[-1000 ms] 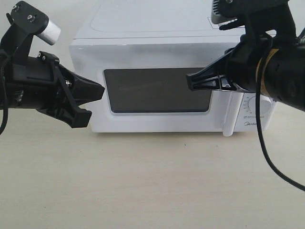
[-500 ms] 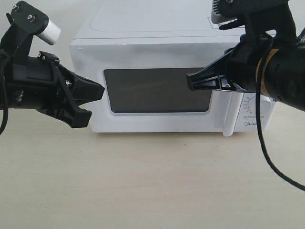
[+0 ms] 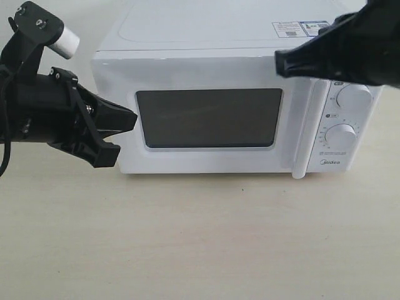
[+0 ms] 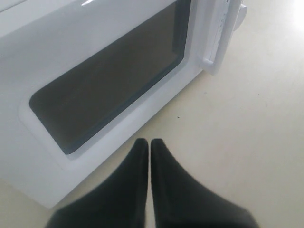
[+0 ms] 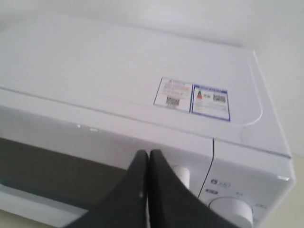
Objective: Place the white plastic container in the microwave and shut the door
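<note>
The white microwave (image 3: 206,62) stands on the table with its door (image 3: 209,119) shut, the dark window facing me and the bar handle (image 3: 304,131) beside the two knobs. My left gripper (image 3: 132,119) hangs shut and empty just off the microwave's left front corner; the left wrist view shows that gripper (image 4: 148,141) above the tabletop in front of the door (image 4: 109,80). My right gripper (image 3: 279,62) is shut and empty, high in front of the upper right of the microwave. In the right wrist view it (image 5: 148,153) points at the top front edge. The white plastic container is out of view.
Beige tabletop (image 3: 206,237) stretches in front of the microwave. Two stickers (image 3: 300,28) lie on the microwave's top right. Two round knobs (image 3: 354,98) sit on the control panel right of the handle.
My right gripper has risen up and to the right, away from the door's handle side, uncovering the handle and knobs. The left arm has not moved.
</note>
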